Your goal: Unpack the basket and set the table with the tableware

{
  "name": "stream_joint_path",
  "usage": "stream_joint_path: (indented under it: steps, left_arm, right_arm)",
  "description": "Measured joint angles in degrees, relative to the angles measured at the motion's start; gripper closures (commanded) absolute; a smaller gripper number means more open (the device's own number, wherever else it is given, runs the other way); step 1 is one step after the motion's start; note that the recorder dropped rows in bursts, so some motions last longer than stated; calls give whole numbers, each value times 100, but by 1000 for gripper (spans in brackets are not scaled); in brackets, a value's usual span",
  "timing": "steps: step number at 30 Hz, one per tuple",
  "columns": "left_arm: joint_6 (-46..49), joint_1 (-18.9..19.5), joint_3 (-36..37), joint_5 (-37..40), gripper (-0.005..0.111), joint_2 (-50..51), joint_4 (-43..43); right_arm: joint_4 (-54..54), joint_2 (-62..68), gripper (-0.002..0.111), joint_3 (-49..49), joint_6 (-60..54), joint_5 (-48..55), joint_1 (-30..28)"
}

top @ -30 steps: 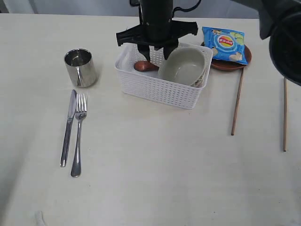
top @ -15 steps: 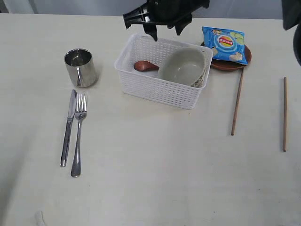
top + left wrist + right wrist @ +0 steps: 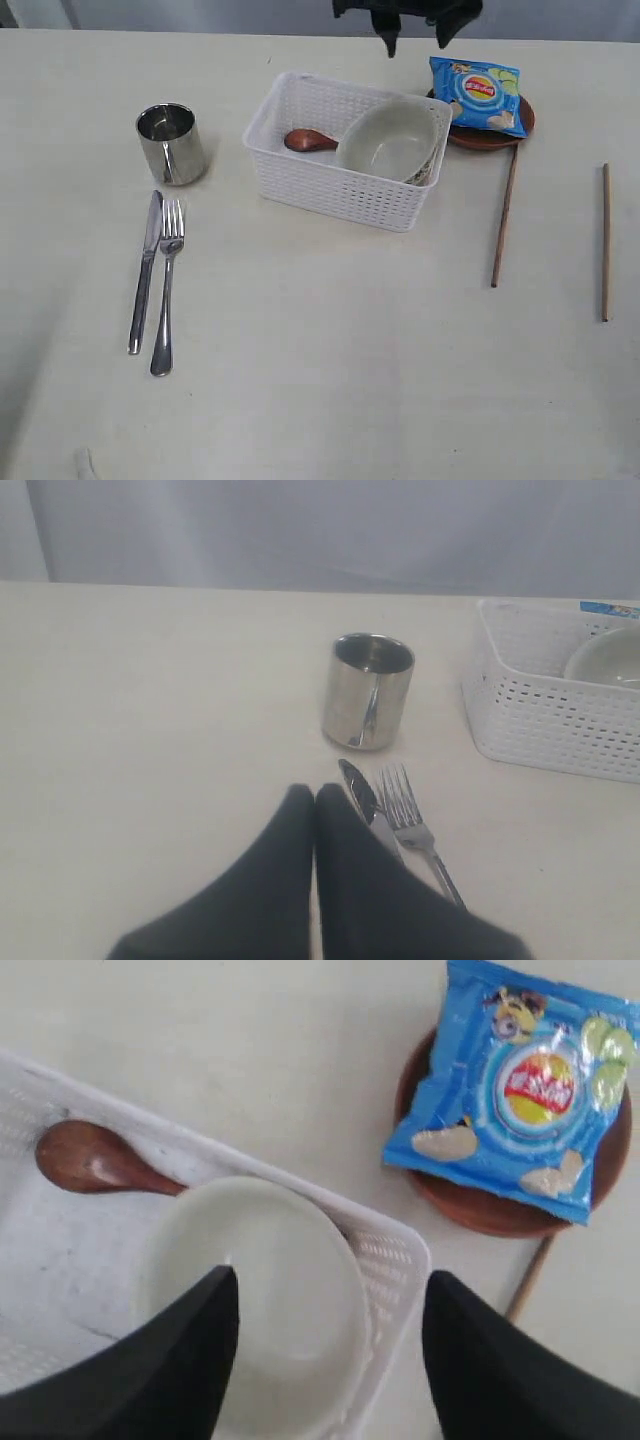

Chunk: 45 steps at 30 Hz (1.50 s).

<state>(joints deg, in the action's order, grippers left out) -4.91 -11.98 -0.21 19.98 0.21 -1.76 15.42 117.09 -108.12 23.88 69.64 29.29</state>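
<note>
while the right gripper (image 3: 416, 46) hangs at twelve o'clock in the exterior view, its fingers spread wide and empty, the basket (image 3: 300, 175) sits apart from it, just toward the centre of the table (image 3: 330, 380). the bowl (image 3: 392, 142) leans tilted in the basket's three o'clock end, with the wooden spoon (image 3: 308, 140) at its nine o'clock. at the basket's two o'clock the plate (image 3: 490, 135) carries the chip bag (image 3: 478, 95). two chopsticks (image 3: 504, 215) lie well apart at three o'clock. the cup (image 3: 170, 143), knife (image 3: 145, 265) and fork (image 3: 165, 290) stand at nine o'clock. the six o'clock half of the table lies bare.

in the left wrist view the left gripper (image 3: 314, 794) has its fingers pressed together on nothing, the tips just beside the knife (image 3: 360, 795) and fork (image 3: 410, 810). the cup (image 3: 368, 690) stands beyond, the basket (image 3: 550, 720) well to the side.

in the right wrist view the right gripper (image 3: 330, 1278) shows both fingers (image 3: 185, 1360) wide apart above the bowl (image 3: 265, 1280), not touching it. the spoon (image 3: 95, 1158) lies beside the bowl against the basket (image 3: 395, 1250) wall. the chip bag (image 3: 520, 1090) on the plate (image 3: 480, 1210) is outside the rim.
</note>
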Motion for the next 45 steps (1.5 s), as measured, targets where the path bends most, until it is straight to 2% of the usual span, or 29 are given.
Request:
stream_joint_path:
  steps: [7,20,29,31,33,34,45]
  left_arm:
    - [0,0,0,0,107,0,0]
    - [0,0,0,0,107,0,0]
    - [0,0,0,0,107,0,0]
    - [0,0,0,0,107,0,0]
    - [0,0,0,0,107,0,0]
    - [0,0,0,0,107,0,0]
    - [0,0,0,0,107,0,0]
  right_arm:
    - [-64,-99,56,857,-138,35,-225]
    - [-474,-135,57,897,-570,-194,-225]
    - [-520,504,59,897,-819,-340,-225]
    - [-520,614,74,897,-846,-412,-225]
    - [-520,666,101,897,-918,-479,-225]
    - [-520,666,109,897,-989,-523,-225]
    - [-252,95,109,447,-1301,-189,-225]
